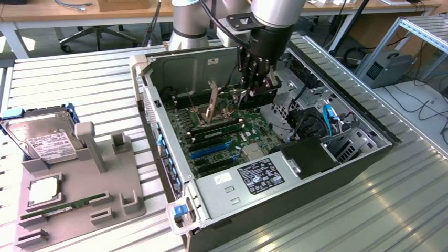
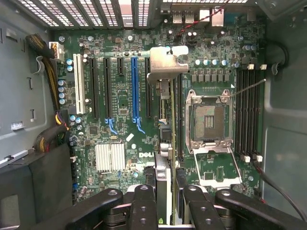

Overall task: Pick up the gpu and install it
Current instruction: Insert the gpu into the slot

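I hold the gpu [image 1: 257, 100] in my gripper [image 1: 255, 90], inside the open computer case [image 1: 168, 63] and a little above the motherboard [image 1: 224, 139]. In the wrist view the gpu [image 2: 163, 139] is seen edge-on, and its silver end bracket [image 2: 166, 63] points toward the case's rear wall. My gripper [image 2: 165, 203] is shut on the card, with one black finger on each side of it. The card hangs over the black slots between the blue slot [image 2: 134, 86] and the open CPU socket [image 2: 208, 120]. I cannot tell whether its lower edge touches a slot.
The power supply [image 1: 259, 176] and drive bay cables [image 1: 328, 118] crowd the case's near end. The CPU socket's lever and load plate [image 1: 210, 107] stand raised. To the exterior view's left, a grey parts holder [image 1: 105, 194] carries a hard drive [image 1: 45, 139], a CPU [image 1: 43, 190] and a RAM stick [image 1: 60, 210].
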